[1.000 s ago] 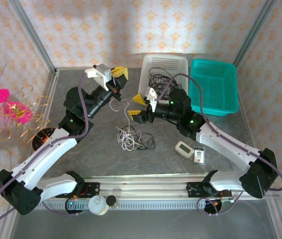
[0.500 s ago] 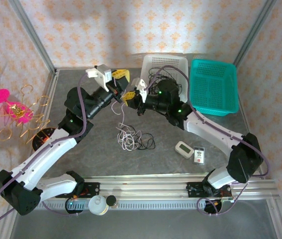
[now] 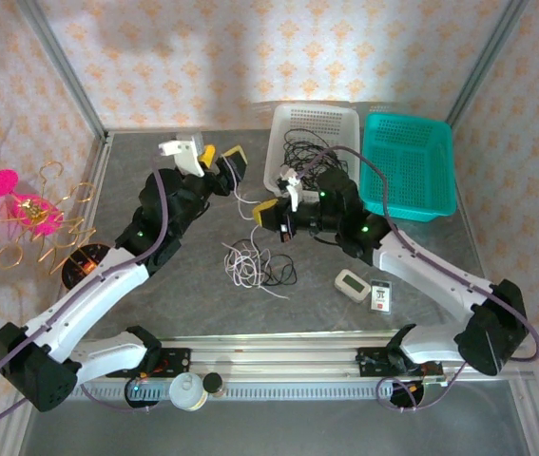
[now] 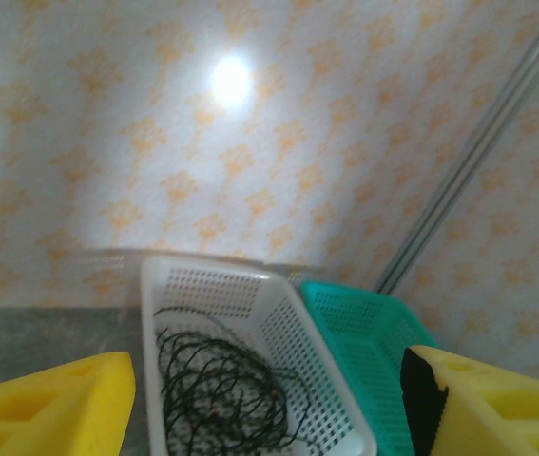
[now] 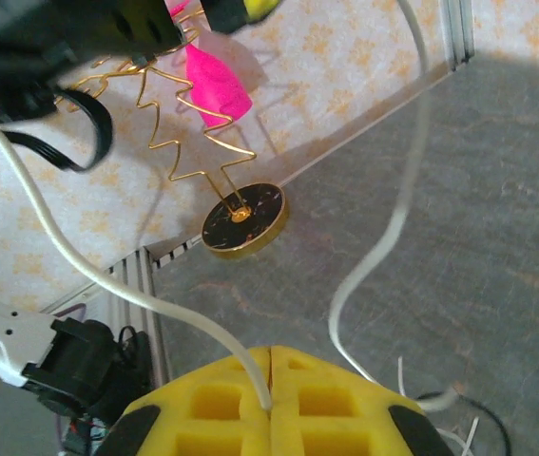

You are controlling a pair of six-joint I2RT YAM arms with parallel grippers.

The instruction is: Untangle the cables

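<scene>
The cable pile (image 3: 255,264) lies on the worktop (image 3: 202,304), nearest me. Just past it, my right claw (image 3: 269,213) is pressed together, pinching one white cable (image 5: 107,285). If I pull too fast, it could slip out or tighten the knot. Farther back, my left claw (image 3: 221,157) is spread, holding nothing. Black cables (image 4: 217,385) sit in the white basket (image 3: 318,116).

tangled black and white cables (image 3: 250,263)

White arms (image 3: 98,290), purple wires (image 3: 159,199), yellow pincers (image 3: 221,158) (image 3: 274,214)
</scene>
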